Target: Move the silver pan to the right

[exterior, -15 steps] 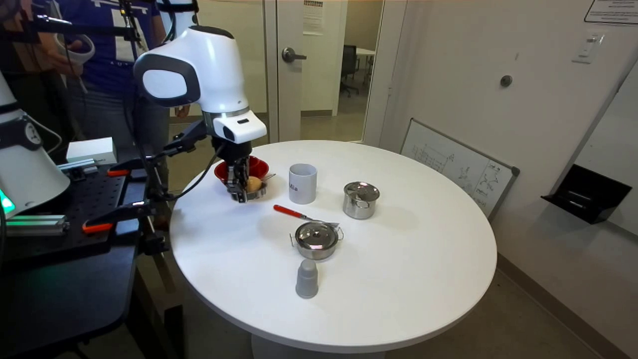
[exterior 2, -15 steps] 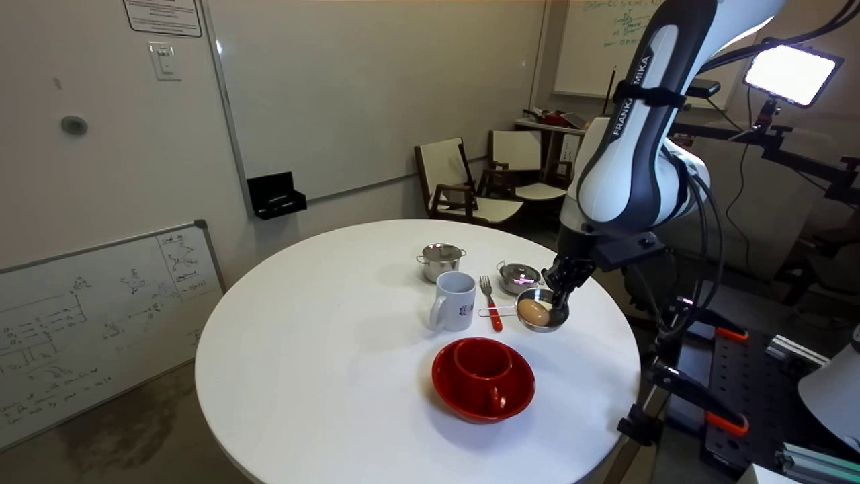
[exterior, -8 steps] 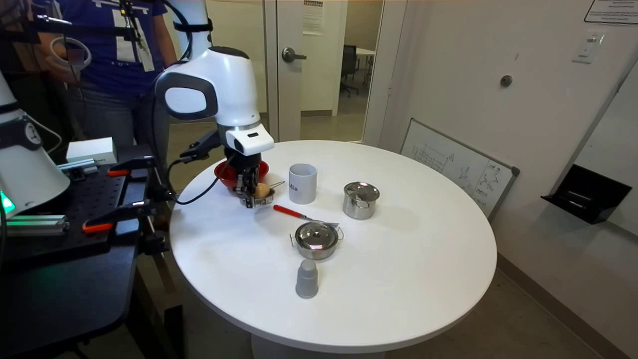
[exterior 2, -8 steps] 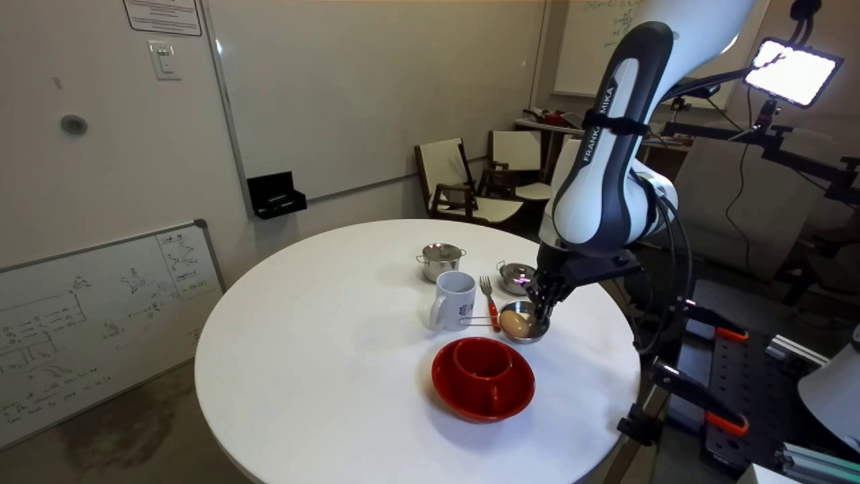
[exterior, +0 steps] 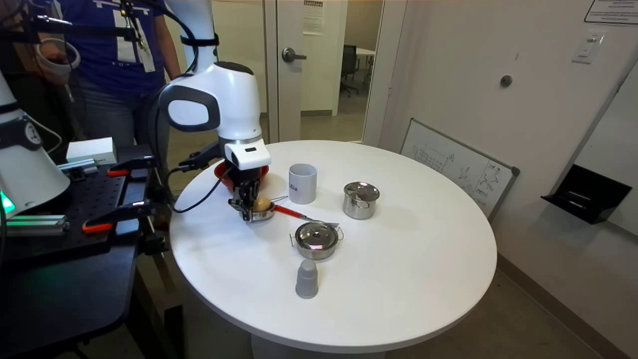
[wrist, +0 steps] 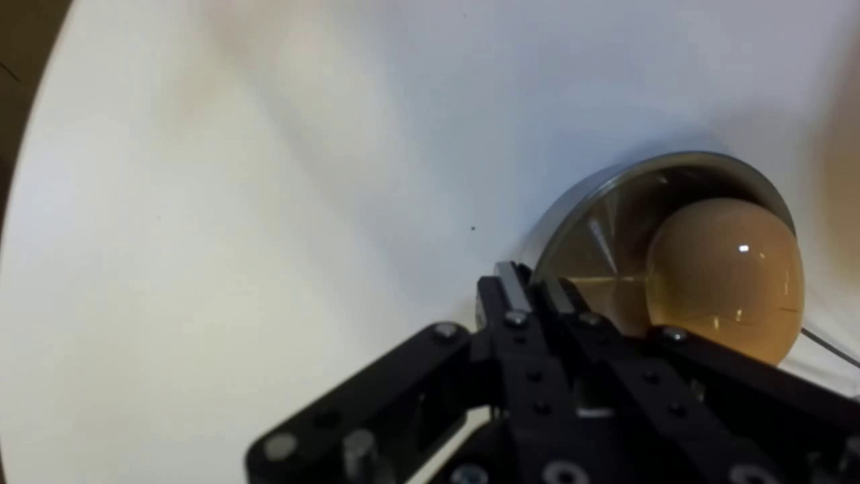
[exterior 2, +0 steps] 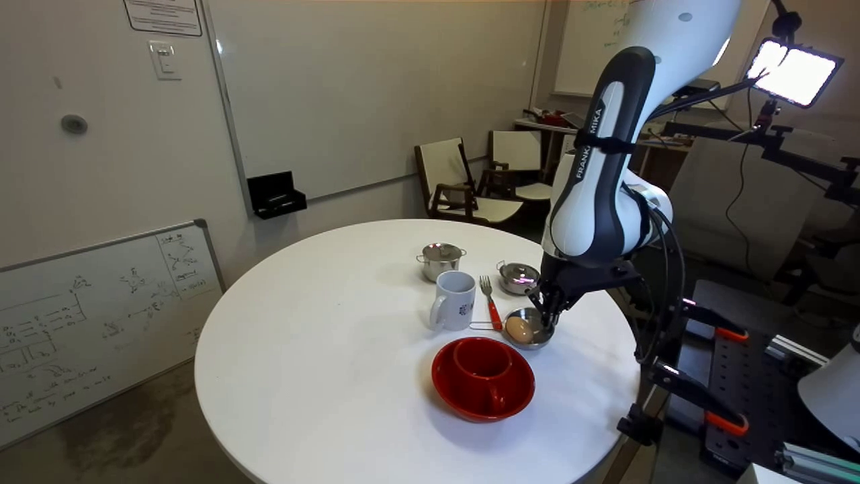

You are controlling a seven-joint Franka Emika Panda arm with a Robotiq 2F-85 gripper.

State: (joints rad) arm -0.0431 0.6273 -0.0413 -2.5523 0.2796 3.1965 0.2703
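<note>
Gripper (wrist: 535, 286) pinched nearly together on the rim of the silver pan (wrist: 605, 255); wrist view has one fingertip outside the wall, one inside. Pan sits low at the table (exterior: 423, 259), on the side the arm (exterior: 237, 99) reaches in from; can't tell if its base touches down. Egg (wrist: 725, 269) lies in the pan, toward the wall on the handle side, apart from the fingertips. Wire handle (wrist: 831, 348) points away from the gripper, toward the pale mug (exterior 2: 458, 306), which stands upright. In an exterior view the handle overlaps the end of the red-handled fork (exterior 2: 495, 316); contact unclear. Fork lies between mug and low lidded pot (exterior: 316, 244). Red bowl (exterior 2: 449, 384) is near the pan, red cup (exterior 2: 480, 366) standing in it. Tall lidded pot (exterior: 359, 205) is beyond the mug, well apart from the pan. Grey bottle (exterior: 307, 281) stands upright just beside the low lidded pot. Person (exterior: 114, 55) stands in the background of an exterior view.
</note>
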